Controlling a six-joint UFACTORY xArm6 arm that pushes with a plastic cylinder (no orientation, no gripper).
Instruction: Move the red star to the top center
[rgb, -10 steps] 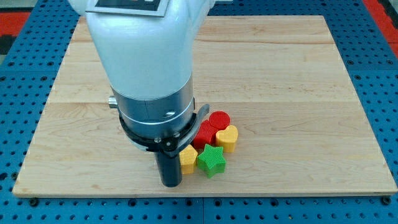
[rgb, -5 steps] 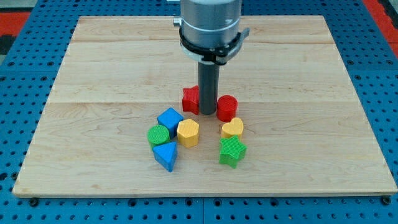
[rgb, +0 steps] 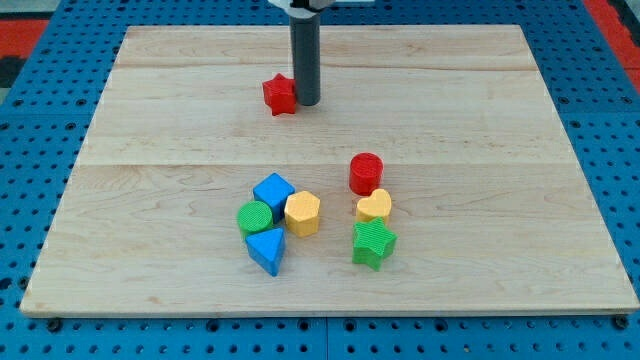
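The red star (rgb: 280, 94) lies on the wooden board (rgb: 480, 120), in its upper half a little left of centre. My tip (rgb: 306, 102) stands right beside the star, touching its right side. The rod rises to the arm body at the view's top. The other blocks sit well below, in the lower middle of the board.
A red cylinder (rgb: 366, 173), a yellow heart (rgb: 373, 207) and a green star (rgb: 373, 243) form a column at lower centre right. To their left are a blue cube (rgb: 273, 192), a yellow hexagon (rgb: 302, 212), a green cylinder (rgb: 255, 217) and a blue triangle (rgb: 267, 249).
My tip and the red star have moved up the board and slightly left, away from the cluster. The arm body has risen almost out of view. The other blocks have not moved in the last half second.
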